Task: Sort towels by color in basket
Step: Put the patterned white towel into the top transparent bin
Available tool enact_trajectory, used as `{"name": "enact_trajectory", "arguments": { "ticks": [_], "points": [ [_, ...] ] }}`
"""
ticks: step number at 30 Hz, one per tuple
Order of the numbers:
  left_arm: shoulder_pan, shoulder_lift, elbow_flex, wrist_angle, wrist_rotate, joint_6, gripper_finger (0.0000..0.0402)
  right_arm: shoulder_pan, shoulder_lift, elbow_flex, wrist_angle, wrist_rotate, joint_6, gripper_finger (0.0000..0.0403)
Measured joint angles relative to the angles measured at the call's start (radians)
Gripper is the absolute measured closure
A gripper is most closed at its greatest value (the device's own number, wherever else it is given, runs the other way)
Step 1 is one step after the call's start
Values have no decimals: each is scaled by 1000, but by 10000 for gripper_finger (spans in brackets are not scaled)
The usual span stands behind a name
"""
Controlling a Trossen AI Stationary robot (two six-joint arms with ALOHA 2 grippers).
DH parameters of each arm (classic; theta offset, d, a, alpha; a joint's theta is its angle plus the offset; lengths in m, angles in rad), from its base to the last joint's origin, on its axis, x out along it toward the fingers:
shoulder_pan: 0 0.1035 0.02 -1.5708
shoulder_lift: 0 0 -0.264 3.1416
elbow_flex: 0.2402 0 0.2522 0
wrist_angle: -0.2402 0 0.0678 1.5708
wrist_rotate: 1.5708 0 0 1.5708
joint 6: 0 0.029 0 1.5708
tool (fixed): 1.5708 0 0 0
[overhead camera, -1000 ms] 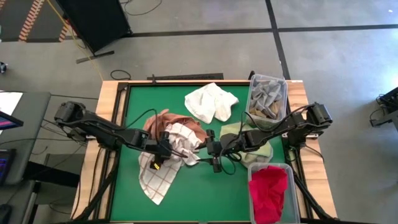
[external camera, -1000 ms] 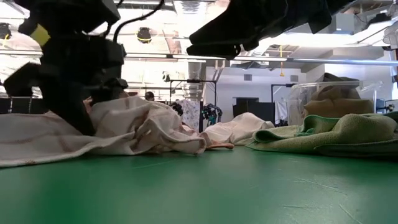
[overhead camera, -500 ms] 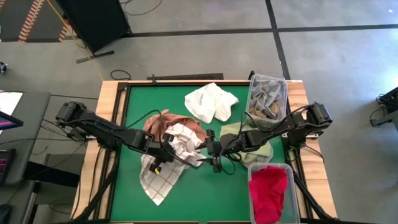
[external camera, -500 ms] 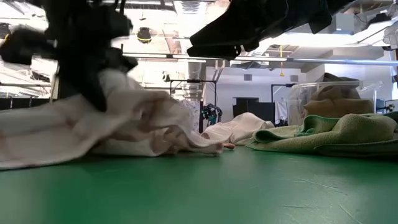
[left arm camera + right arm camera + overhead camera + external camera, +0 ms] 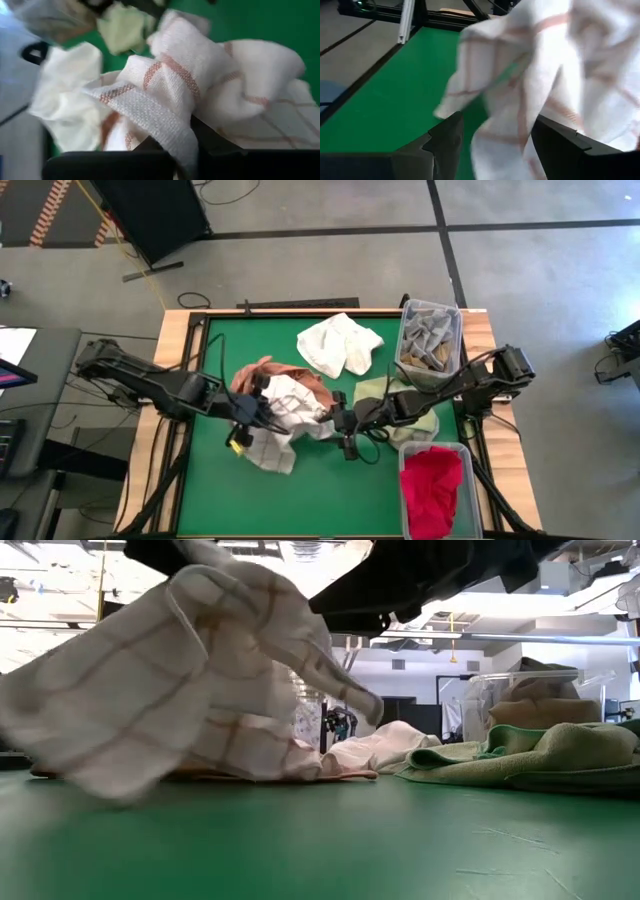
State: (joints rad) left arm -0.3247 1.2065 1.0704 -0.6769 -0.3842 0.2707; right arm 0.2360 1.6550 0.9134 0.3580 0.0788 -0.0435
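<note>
My left gripper [image 5: 243, 418] is shut on a white towel with red checks [image 5: 277, 423], bunched and raised left of the table's middle; it fills the left half of the low view [image 5: 190, 670]. Behind it lies a rust orange towel [image 5: 262, 370], and farther back a white towel [image 5: 340, 345]. My right gripper [image 5: 345, 430] stands open just right of the checked towel, above the edge of a pale green towel [image 5: 405, 405]. In the right wrist view the checked towel [image 5: 520, 90] hangs in front of its fingers. My left gripper pinches a gathered fold of the checked towel [image 5: 172, 131] between its two fingers [image 5: 212, 142]; several layers bunch there. The towel rises off the table and hangs below the hold, slack, its far part [image 5: 300, 755] lying on the pile. My right gripper: whether it touches the towel I cannot tell.
A clear bin with tan and grey towels [image 5: 430, 340] stands at the far right, and a clear bin with a red towel [image 5: 435, 490] at the near right. Bare green table [image 5: 330, 500] lies toward the near edge.
My left gripper has shut on the checked towel and gone up and a little toward the table's far edge. The towel, which lay spread toward the near edge, is now gathered and lifted, its near end drawn up off the table.
</note>
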Motion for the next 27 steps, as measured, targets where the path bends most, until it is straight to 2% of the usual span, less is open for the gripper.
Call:
{"name": "enact_trajectory", "arguments": {
  "ticks": [3, 12, 21, 27],
  "points": [
    [10, -9, 29, 5, -37, 45, 393, 15, 0, 0, 0, 0, 10, 148],
    [66, -10, 89, 150, -41, 225, 393, 29, 0, 0, -6, 1, 50, 148],
    [152, -8, 163, 288, -42, 393, 393, 86, -2, -1, -126, 12, 159, 148],
    [213, 9, 186, 436, -43, 521, 393, 152, 2, -1, -181, 86, 229, 148]
  ]
}}
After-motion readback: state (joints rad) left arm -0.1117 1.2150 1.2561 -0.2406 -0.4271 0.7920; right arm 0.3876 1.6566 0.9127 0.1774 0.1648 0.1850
